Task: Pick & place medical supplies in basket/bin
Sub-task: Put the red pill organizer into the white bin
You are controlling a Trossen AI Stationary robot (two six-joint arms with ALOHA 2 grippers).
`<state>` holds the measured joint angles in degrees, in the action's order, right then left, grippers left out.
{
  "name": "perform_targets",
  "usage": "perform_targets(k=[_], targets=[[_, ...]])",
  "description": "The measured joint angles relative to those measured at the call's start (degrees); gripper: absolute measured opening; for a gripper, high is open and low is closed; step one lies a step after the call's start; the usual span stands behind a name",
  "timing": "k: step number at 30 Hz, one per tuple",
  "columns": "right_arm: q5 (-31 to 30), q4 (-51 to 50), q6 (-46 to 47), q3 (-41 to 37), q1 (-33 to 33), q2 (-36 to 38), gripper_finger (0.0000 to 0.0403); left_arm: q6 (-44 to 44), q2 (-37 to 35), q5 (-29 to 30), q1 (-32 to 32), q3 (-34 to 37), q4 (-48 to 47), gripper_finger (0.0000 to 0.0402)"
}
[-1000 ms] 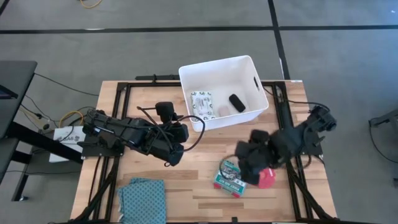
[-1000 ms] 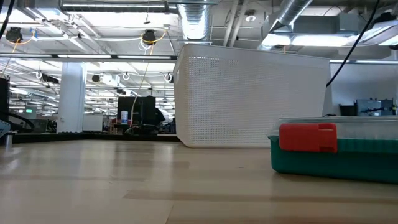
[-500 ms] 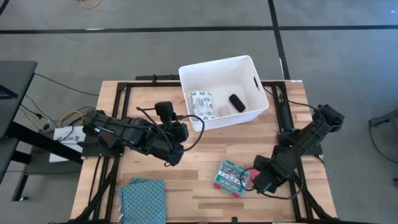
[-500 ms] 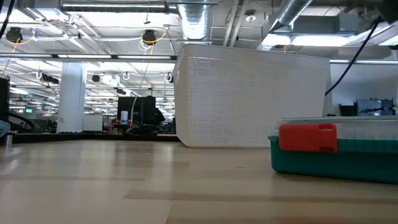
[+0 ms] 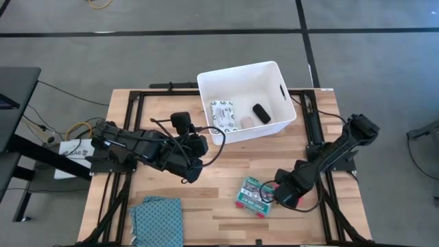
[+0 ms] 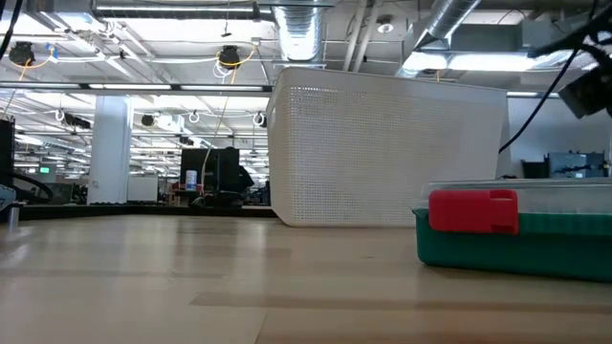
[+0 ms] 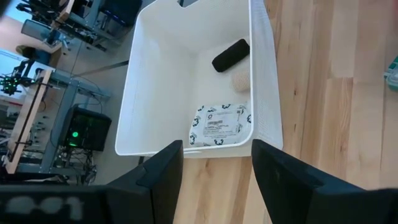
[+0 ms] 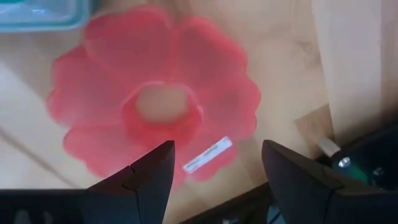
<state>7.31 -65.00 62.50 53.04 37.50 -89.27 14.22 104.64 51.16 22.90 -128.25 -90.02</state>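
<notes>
Right wrist view: my right gripper [image 8: 214,177] open, empty, directly over pink-red round disc [image 8: 155,112] | disc flat on table beside green-and-red printed pack [image 5: 252,195] | looks thin, flexible, probably light | pinch raised centre hub, not petals | left gripper [image 7: 214,171] open near basket [image 5: 281,113]

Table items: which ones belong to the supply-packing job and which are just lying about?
Job: white tub holding patterned packet, black piece, beige block; green-and-red pack; pink flower-shaped disc under the open right claw.
Lying about: folded teal cloth.
</notes>
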Motion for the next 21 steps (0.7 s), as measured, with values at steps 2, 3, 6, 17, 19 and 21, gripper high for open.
perform_targets(k=[2,3,6,17,19,21], targets=[[-0.37,0.38,-0.67,-1.18,-0.7,0.0,0.0236,0.0,0.0,0.0,0.0,0.0,0.0,0.0182],[-0.93,0.51,-1.51,-1.59,-1.03,0.0,0.0236,0.0,0.0,0.0,0.0,0.0,0.02,0.0182],[-2.26,2.28,-5.42,-2.63,-1.94,0.0,0.0236,0.0,0.0,0.0,0.0,0.0,0.0,0.0182],[-1.84,7.81,-14.85,-5.6,-4.42,-0.02,0.0235,0.0,0.0,-1.68,0.0,0.0,0.02,0.0182],[-2.19,7.85,-15.96,-5.6,-4.63,-0.02,0.0235,0.0,0.0,-1.68,0.0,0.0,0.0,0.0182],[-2.56,7.88,-17.19,-5.6,-4.64,-0.02,0.0235,0.0,0.0,-1.68,0.0,0.0,0.0,0.0182]])
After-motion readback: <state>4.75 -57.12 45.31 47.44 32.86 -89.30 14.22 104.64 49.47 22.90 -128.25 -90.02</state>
